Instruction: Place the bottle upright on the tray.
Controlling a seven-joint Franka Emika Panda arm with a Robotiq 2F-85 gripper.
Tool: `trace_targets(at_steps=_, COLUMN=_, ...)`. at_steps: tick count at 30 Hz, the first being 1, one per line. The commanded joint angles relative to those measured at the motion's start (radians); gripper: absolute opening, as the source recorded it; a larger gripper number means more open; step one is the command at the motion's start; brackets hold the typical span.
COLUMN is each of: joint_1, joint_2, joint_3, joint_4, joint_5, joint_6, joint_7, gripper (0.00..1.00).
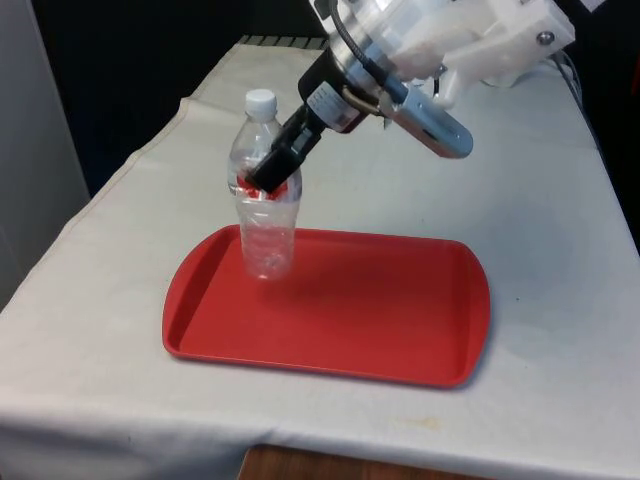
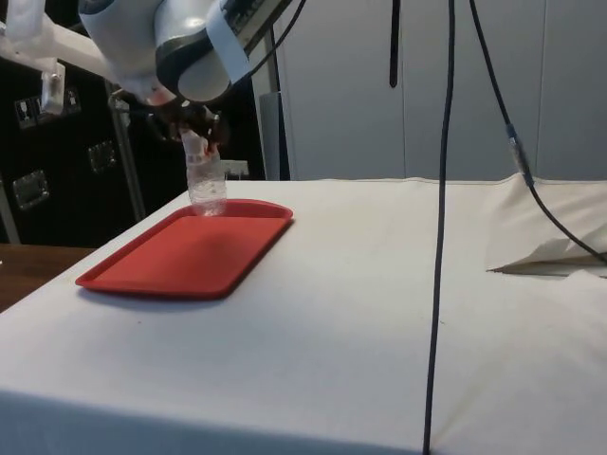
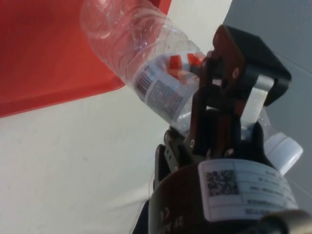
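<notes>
A clear plastic bottle (image 1: pixel 266 215) with a white cap and a red-and-white label is held upright just above the red tray (image 1: pixel 380 320), over the tray's far corner at the front view's left. My gripper (image 1: pixel 268 175) is shut on the bottle at its label, just below the shoulder, coming in at a slant from the front view's right. In the side view the bottle (image 2: pixel 206 183) hangs over the far end of the tray (image 2: pixel 180 256) under the gripper (image 2: pixel 197 142). The wrist view has the bottle (image 3: pixel 146 58) held between the black fingers (image 3: pixel 229 63).
The tray lies on the white cloth (image 1: pixel 540 200), near the table's front edge. A black cable (image 2: pixel 441 237) hangs down across the side view. Folds of cloth (image 2: pixel 550 237) bunch up at the side view's right.
</notes>
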Motion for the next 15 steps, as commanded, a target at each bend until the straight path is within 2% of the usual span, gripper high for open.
trace_targets(at_steps=1, joint_1=-0.01, joint_2=0.009, joint_3=0.012, joint_4=0.011, joint_5=0.02, joint_6=0.002, joint_7=-0.019, gripper=0.33)
trace_targets(at_steps=4, joint_1=-0.012, joint_2=0.018, joint_3=0.015, joint_4=0.021, joint_5=0.031, joint_6=0.005, joint_7=-0.035, gripper=0.33)
trace_targets(at_steps=5, joint_1=-0.001, joint_2=0.015, joint_3=0.003, joint_4=0.014, joint_5=0.014, joint_6=0.0, joint_7=-0.019, gripper=0.33)
trace_targets(at_steps=6, joint_1=-0.013, joint_2=0.022, joint_3=0.016, joint_4=0.025, joint_5=0.035, joint_6=0.007, joint_7=-0.039, gripper=0.33)
trace_targets(at_steps=13, joint_1=-0.017, joint_2=0.053, joint_3=0.022, joint_4=0.049, joint_5=0.067, joint_6=0.019, joint_7=-0.067, gripper=0.33)
trace_targets(at_steps=14, joint_1=-0.006, joint_2=0.05, joint_3=0.011, joint_4=0.046, joint_5=0.053, joint_6=0.008, joint_7=-0.056, gripper=0.33)
trace_targets(at_steps=15, joint_1=-0.017, joint_2=0.055, joint_3=0.023, joint_4=0.051, joint_5=0.069, joint_6=0.021, joint_7=-0.068, gripper=0.33)
